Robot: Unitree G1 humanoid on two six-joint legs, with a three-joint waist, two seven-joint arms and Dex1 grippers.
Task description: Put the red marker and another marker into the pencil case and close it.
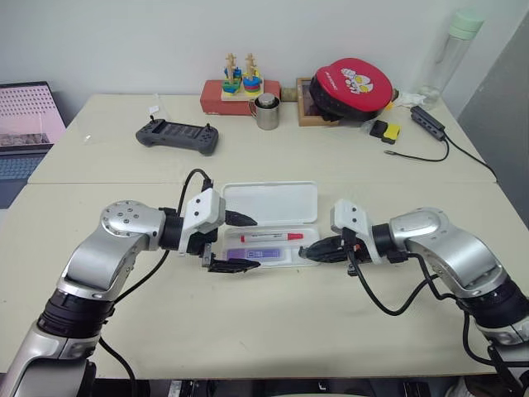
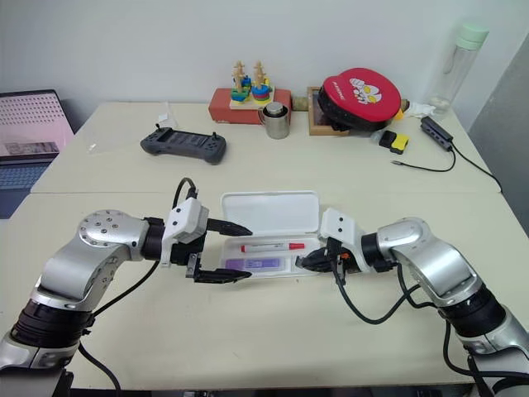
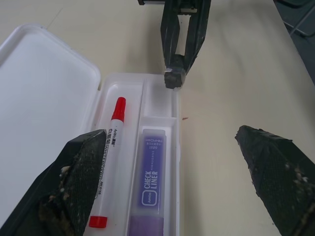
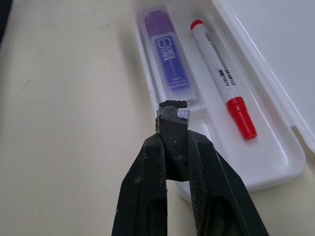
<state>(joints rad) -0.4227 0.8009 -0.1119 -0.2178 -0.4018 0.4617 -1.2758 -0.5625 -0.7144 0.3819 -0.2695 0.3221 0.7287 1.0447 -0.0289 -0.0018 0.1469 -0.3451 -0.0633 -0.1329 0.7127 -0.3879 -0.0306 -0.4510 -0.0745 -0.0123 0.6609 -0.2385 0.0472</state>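
- One pencil case [image 1: 273, 203] was seen lying open on the table [image 1: 273, 331], its lid laid flat behind the tray.
- Two markers were counted in the tray: one red marker [image 1: 271, 236] in the compartment nearer the lid, and one purple highlighter [image 1: 258, 255] in the front compartment, side by side.
- "CHECK LINER" was read in white on the highlighter's barrel in the left wrist view; the small grey print on the red marker's barrel could not be made out.
- Two grippers were counted. The left gripper [image 1: 237, 241] was seen at the tray's left end with its fingers spread wide, one above the tray's back edge and one at the front edge, nothing held between them.
- The right gripper [image 1: 318, 251] was seen at the tray's right end with its fingers closed on a small dark block, tips just at the tray's rim.
- Farther back one dark game controller [image 1: 178, 136], one metal cup [image 1: 266, 112], one red round case [image 1: 357, 87] and one clear bottle [image 1: 446, 58] were counted.
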